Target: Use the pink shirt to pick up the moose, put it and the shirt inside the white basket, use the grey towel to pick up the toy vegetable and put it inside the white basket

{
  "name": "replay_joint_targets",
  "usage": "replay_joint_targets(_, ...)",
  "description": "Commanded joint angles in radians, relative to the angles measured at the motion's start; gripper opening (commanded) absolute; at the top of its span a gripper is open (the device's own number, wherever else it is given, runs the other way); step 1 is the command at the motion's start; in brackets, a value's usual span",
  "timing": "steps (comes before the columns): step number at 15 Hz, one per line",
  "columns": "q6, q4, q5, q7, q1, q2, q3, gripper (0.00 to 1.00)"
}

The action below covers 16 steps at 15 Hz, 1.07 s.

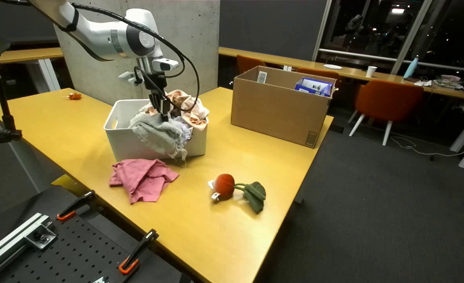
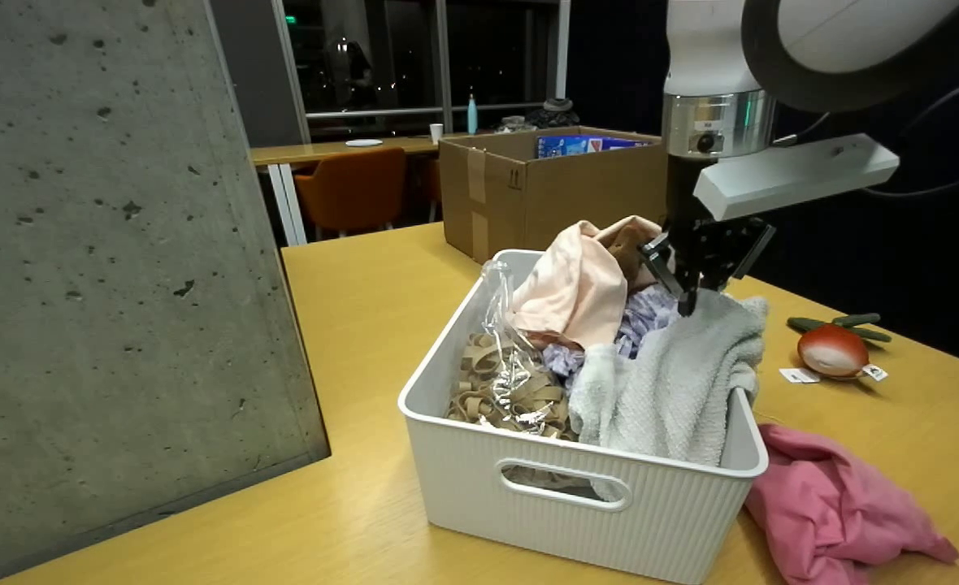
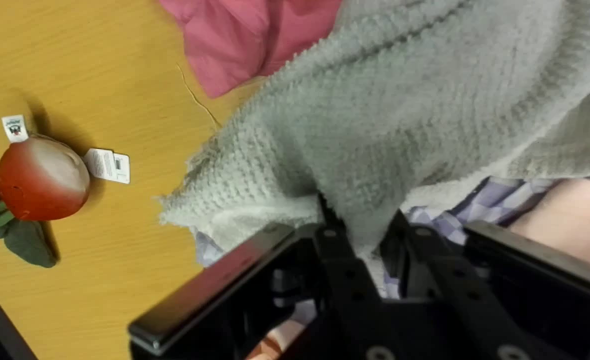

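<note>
Grey in the gripper [image 3: 363, 224]: pinching the towel [image 3: 385, 115] by one fold. Probably leaving slack to wrap the toy vegetable [image 1: 225, 186] near the counter edge [image 1: 273, 224].

A pink shirt [image 1: 143, 179] at lower left, a grey towel [image 1: 151, 131] and a white basket [image 1: 122, 143] left of center, and a red-orange toy vegetable [image 1: 224, 186] with dark green leaves [image 1: 255, 193] at lower center stand out against a yellow table [image 1: 216, 239] in an exterior view; at right in the wrist view, a purple-and-white checked cloth [image 3: 495, 199] shows beside plain peach fabric [image 3: 570, 217].
</note>
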Motion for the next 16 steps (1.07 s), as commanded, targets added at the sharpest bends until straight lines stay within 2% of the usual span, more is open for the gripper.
replay_joint_targets(1,-0.016,-0.044,-0.038,0.042,0.029,-0.067,0.0,0.0)
replay_joint_targets(9,-0.013,-0.17,-0.1,0.14,0.044,-0.244,0.011,0.02)
replay_joint_targets(16,0.01,-0.382,-0.105,0.206,-0.04,-0.483,0.024,0.02)
